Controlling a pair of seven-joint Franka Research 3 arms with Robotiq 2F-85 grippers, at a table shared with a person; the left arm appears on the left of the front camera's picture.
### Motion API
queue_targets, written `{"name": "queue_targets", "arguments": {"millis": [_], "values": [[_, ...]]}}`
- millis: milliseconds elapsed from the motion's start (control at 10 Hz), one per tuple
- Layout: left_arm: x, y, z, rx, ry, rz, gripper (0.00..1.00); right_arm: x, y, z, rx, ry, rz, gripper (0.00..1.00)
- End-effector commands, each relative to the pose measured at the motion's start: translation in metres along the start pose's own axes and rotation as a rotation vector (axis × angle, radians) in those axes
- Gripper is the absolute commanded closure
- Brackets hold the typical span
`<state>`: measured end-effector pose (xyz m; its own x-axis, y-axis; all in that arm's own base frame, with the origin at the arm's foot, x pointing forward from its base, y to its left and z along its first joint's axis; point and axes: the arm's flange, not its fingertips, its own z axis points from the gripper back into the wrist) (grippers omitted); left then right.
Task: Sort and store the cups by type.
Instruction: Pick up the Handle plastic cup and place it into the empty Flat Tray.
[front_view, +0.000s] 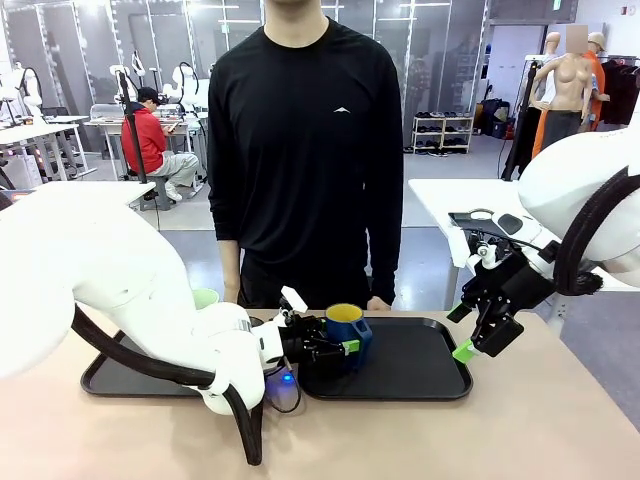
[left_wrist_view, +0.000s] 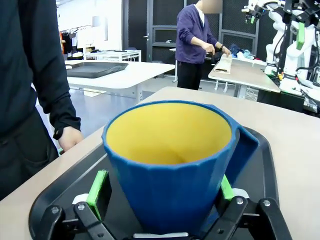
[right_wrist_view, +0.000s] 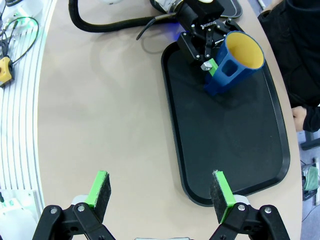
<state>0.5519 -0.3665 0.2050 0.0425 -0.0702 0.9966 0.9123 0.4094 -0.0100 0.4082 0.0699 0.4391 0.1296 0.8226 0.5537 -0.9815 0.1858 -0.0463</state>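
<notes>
The dark blue mug (front_view: 350, 328) with a yellow inside stands on the right black tray (front_view: 425, 372). My left gripper (front_view: 338, 346) is open around it. In the left wrist view the mug (left_wrist_view: 170, 165) sits between the green pads (left_wrist_view: 97, 189), with a gap showing on one side. From the right wrist I see the mug (right_wrist_view: 232, 67) and the left gripper (right_wrist_view: 207, 57) at the tray's far end. A pale mint-green cup (front_view: 205, 297) peeks out behind my left arm, over the left tray (front_view: 110, 382). My right gripper (front_view: 478, 338) (right_wrist_view: 161, 196) hangs open and holds nothing, above the right tray's near right corner.
A person in black stands at the far side, with a hand (front_view: 378, 303) (left_wrist_view: 70, 138) by the table edge near the right tray. The tan tabletop (right_wrist_view: 100, 110) lies bare left of the tray (right_wrist_view: 235, 150) in the right wrist view.
</notes>
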Motion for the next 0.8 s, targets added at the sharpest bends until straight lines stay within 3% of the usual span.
{"name": "queue_targets", "arguments": {"millis": [0, 700], "values": [[-0.036, -0.062, 0.002, 0.076, -0.005, -0.035, 0.0, 0.0, 0.002, 0.001, -0.003, 0.009, -0.004, 0.0], [-0.044, -0.081, 0.018, 0.065, 0.003, -0.009, 0.0, 0.0, 0.002, 0.001, -0.003, 0.009, -0.004, 0.0]]}}
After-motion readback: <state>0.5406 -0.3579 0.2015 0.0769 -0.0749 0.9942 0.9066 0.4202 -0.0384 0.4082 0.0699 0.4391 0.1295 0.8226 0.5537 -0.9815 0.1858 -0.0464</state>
